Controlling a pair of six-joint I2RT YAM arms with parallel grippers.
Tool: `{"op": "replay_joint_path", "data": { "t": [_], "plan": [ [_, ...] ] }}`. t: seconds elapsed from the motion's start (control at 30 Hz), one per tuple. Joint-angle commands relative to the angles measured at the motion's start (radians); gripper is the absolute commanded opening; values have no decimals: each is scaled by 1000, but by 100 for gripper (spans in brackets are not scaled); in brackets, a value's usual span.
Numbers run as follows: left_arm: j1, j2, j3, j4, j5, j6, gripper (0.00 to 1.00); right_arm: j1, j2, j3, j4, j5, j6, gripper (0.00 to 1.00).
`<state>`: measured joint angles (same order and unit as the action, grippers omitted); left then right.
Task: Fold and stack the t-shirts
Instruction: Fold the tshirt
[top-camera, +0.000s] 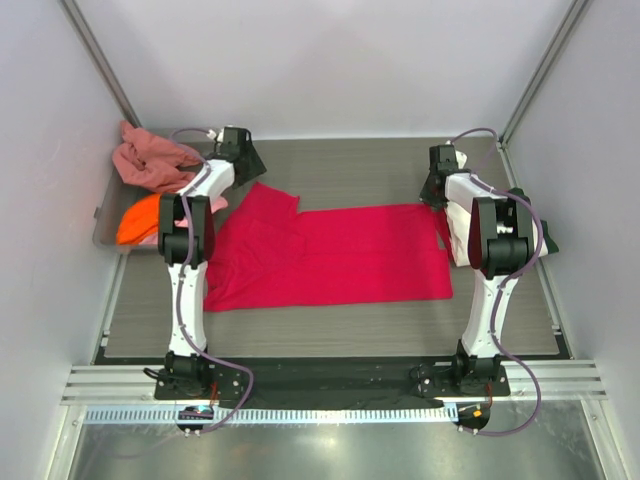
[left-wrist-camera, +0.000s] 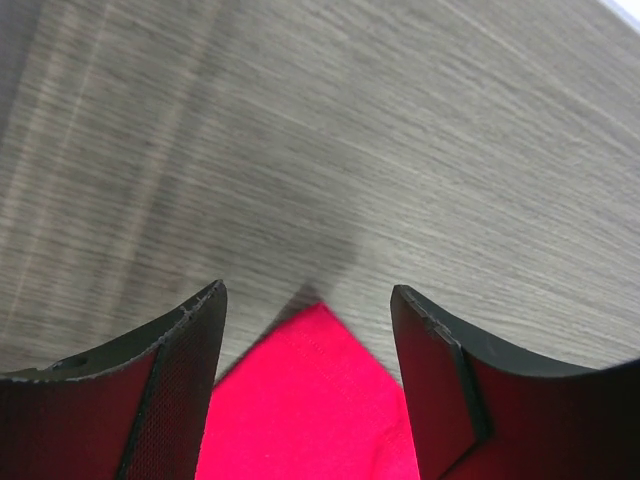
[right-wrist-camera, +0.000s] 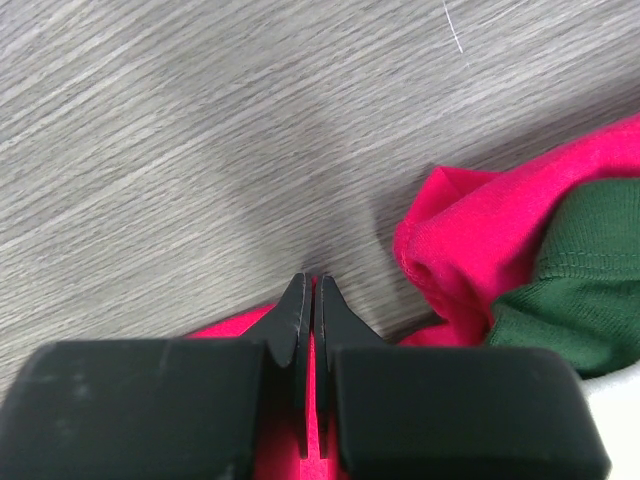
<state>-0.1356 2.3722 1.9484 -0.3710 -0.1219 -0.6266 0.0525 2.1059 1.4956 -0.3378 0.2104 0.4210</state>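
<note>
Crimson t-shirt (top-camera: 330, 255) flat on surface (top-camera: 380, 170) for folding. Edge clamped in right tool (right-wrist-camera: 309, 282); left tool (left-wrist-camera: 308, 292) spread wide astride far corner.

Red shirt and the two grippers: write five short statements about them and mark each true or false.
1. The red shirt lies spread out on the table. True.
2. The left gripper is clamped shut. False: its jaws stand open on either side of a corner of the red shirt.
3. The right gripper is shut, with red cloth between its fingers. True.
4. The orange shirt lies on top of the red shirt. False: it sits in the bin at the table's left edge.
5. A green shirt lies against a fold of red cloth near the right gripper. True.
</note>
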Motion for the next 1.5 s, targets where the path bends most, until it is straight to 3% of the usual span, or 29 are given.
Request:
{"op": "replay_joint_path", "data": {
  "t": [0.0, 0.17, 0.37, 0.47, 0.67, 0.73, 1.13, 1.47],
  "plan": [
    [-7, -17, 3, -26, 13, 11, 67, 9, -18, -3, -33, -23, 1, 1],
    [-25, 5, 15, -42, -5, 41, 62, 7, -15, -1, -35, -42, 5, 1],
    [-32, 30, 46, -92, 1, 36, 46, 7, -23, -6, -35, -40, -1, 1],
    [-35, 36, 55, -114, -5, 44, 43, 7, -24, -3, -38, -43, -2, 1],
    [-50, 38, 67, -132, -30, 96, 17, 7, -29, 0, -36, -54, -1, 1],
    [-52, 32, 73, -137, -30, 114, 0, 9, -34, -3, -40, -48, -2, 1],
    [-53, -50, 55, -151, -68, 165, 0, 7, -61, 3, -41, -71, -2, 1],
    [-53, -238, -180, 27, -28, 125, 0, 23, -119, -21, -43, -46, 15, 1]
  ]
}}
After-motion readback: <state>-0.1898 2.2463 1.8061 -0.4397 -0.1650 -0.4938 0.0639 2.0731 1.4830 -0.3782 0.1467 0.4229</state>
